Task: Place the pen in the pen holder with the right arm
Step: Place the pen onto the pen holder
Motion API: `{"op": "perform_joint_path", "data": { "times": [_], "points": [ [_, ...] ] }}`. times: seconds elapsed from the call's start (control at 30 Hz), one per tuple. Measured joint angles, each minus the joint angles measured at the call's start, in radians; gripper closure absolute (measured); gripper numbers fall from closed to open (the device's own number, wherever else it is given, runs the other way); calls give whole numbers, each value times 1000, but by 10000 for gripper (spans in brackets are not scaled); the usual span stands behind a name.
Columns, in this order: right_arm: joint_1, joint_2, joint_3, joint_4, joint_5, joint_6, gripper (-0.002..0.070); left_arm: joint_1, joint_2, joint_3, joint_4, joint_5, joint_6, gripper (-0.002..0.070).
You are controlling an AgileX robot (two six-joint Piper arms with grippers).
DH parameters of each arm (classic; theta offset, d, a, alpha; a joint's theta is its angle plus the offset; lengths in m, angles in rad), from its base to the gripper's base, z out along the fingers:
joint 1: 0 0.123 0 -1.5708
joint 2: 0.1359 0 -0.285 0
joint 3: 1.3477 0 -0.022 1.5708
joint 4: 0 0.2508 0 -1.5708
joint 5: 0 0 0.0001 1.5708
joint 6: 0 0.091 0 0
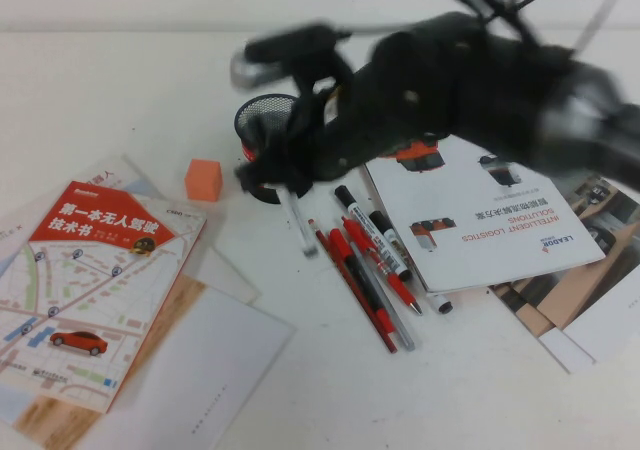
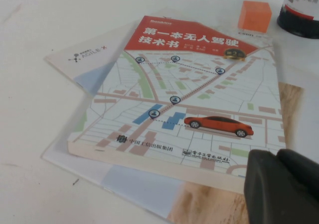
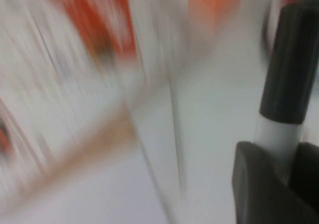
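Observation:
My right arm reaches in from the right and is blurred. My right gripper (image 1: 281, 177) is shut on the pen (image 1: 297, 222), a white barrel that hangs steeply with its lower end just above the table. It is right in front of the black mesh pen holder (image 1: 263, 120). In the right wrist view, the pen's white barrel and black cap (image 3: 289, 74) stick out from between the fingers of the right gripper (image 3: 279, 154). My left gripper (image 2: 279, 157) is shut and empty over the book's near corner. The pen holder's base shows in the left wrist view (image 2: 301, 12).
Red pens (image 1: 362, 280) and a white marker with printed text (image 1: 375, 232) lie right of the held pen. An orange cube (image 1: 203, 179) sits left of the holder. A map-covered book (image 1: 85, 290) on papers lies at the left. A brochure (image 1: 490, 210) lies at the right.

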Motion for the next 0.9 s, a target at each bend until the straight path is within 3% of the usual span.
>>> {"op": "perform_joint_path", "data": {
  "times": [0.1, 0.3, 0.43, 0.6, 0.9],
  "points": [
    [9, -120, 179, -57, -300, 57, 561, 0, 0, 0, 0, 0, 0, 676],
    [-55, -192, 491, -470, -1095, 419, 561, 0, 0, 0, 0, 0, 0, 676],
    [-83, -118, 520, -514, -1436, 346, 562, 0, 0, 0, 0, 0, 0, 676],
    [-91, 20, 453, -429, -1502, 204, 562, 0, 0, 0, 0, 0, 0, 676],
    [-126, 211, 225, -416, -1461, 180, 562, 0, 0, 0, 0, 0, 0, 676]
  ]
}}
